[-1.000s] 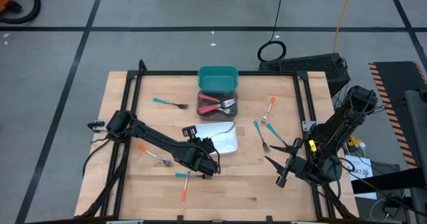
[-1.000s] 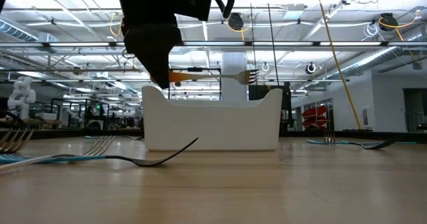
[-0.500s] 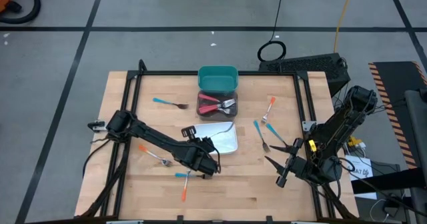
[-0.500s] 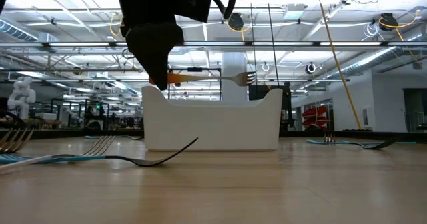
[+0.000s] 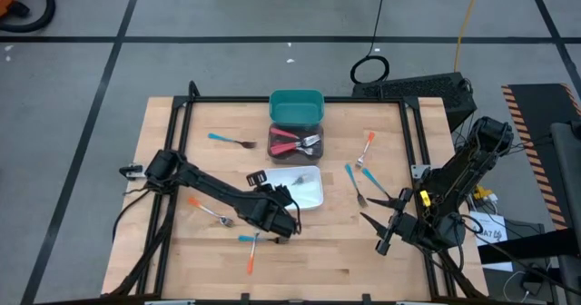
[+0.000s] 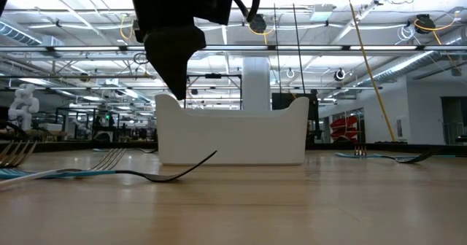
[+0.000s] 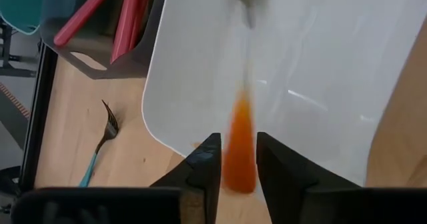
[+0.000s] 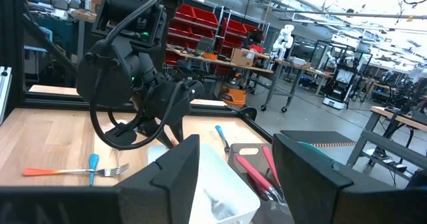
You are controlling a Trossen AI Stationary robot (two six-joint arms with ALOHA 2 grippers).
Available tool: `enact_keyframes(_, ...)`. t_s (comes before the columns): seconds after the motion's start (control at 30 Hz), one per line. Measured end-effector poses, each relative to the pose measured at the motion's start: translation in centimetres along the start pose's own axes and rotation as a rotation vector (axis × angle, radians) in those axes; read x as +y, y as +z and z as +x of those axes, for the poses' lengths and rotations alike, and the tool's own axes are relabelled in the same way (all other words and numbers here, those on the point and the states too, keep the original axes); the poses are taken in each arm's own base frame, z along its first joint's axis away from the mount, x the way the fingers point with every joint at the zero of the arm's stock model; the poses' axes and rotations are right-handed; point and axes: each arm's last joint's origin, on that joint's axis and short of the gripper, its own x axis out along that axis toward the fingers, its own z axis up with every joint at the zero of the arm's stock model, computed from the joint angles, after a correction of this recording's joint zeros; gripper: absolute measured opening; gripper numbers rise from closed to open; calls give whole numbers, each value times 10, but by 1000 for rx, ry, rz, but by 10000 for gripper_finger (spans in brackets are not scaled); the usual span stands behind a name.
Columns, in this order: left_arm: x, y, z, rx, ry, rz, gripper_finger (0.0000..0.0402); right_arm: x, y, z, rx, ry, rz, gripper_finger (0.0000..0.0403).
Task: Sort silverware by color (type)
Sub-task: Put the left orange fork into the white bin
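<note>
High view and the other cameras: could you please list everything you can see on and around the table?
Table: one, light wood, inside a dark frame.
Teal bin: one, far edge, middle.
Dark bin: one, beside the teal bin, holding red-handled forks.
White bin: one, mid-table.
Blue-handled forks: four loose; far left, two right, near.
Orange-handled forks: three loose; right, left, near.
Blurred orange fork: one, over the white bin.
Left gripper: open, above the white bin.
Right gripper: open, waiting at the right edge.
</note>
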Motion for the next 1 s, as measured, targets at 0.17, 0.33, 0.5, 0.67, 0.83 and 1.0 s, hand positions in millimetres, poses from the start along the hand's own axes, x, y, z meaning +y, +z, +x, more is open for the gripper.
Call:
enact_keyframes(0.17, -3, -2, -2, -7, -1, 10, 99, 0, 0, 0, 0, 0, -1, 185)
enact_keyframes(0.33, -7, -6, -6, -16, -6, 52, 99, 0, 0, 0, 0, 0, -1, 185)
enact_keyframes(0.5, -11, -9, -9, -23, -10, 95, 99, 0, 0, 0, 0, 0, -1, 185)
enact_keyframes(0.67, -15, -12, -13, -31, -14, 130, 99, 0, 0, 0, 0, 0, -5, 185)
enact_keyframes(0.83, -21, -19, -21, -50, -28, 140, 99, 0, 0, 0, 0, -1, -54, 185)
enact_keyframes(1.0, -24, -34, -48, -116, -70, 109, 99, -1, 0, 5, 5, -21, -90, 185)
